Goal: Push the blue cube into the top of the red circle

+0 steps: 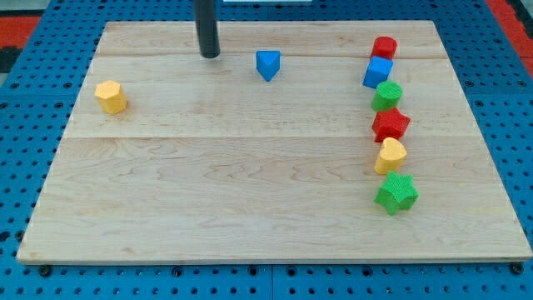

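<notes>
Nearest the view's bottom: green star-shaped block point(396, 193), on the right side of the worktop point(250, 200), a pale wooden board laid on a blue perforated base point(25, 100).

Right-hand column, listed from the view's bottom to its top:
- yellow block point(390, 156), heart-shaped, touching the green star's upper edge.
- red star-shaped block point(391, 125), touching the yellow block.
- green block point(387, 95), rounded outline, touching the red star.
- blue cube point(378, 72), turned slightly, touching the green rounded block and set just to its upper left.
- red circle point(384, 47), a short rounded block, at the head of the column, touching the blue cube's top edge.

Elsewhere on the worktop:
- blue block point(267, 64), triangular with its point toward the view's bottom, near the top edge, centre of the view, standing alone.
- yellow block point(110, 97), faceted, apparently hexagonal, alone at the view's left.

Arm: dark rod descending from the view's top; my tip point(210, 55) rests on the worktop near the top edge, just left of the blue triangular block without touching it, and well apart from the blue cube and the rest of the right-hand column.

Gripper: none fitted; no open or closed state can be told.
</notes>
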Motion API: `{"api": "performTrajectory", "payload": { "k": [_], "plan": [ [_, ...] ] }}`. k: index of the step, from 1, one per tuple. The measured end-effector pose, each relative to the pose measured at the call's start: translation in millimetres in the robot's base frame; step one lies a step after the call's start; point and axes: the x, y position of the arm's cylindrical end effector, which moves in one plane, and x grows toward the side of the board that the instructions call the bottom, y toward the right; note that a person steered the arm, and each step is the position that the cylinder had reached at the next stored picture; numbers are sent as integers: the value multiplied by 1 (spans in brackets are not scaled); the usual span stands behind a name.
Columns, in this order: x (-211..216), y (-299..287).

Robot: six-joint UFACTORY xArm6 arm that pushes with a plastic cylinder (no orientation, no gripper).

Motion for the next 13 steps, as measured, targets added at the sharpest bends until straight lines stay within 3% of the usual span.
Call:
{"api": "performTrajectory", "payload": {
  "k": [1,2,4,5,7,10,13],
  "plan": [
    [46,16],
    [62,54],
    [8,83],
    [9,124],
    [25,145],
    [-21,201],
    [-23,228]
  ]
}}
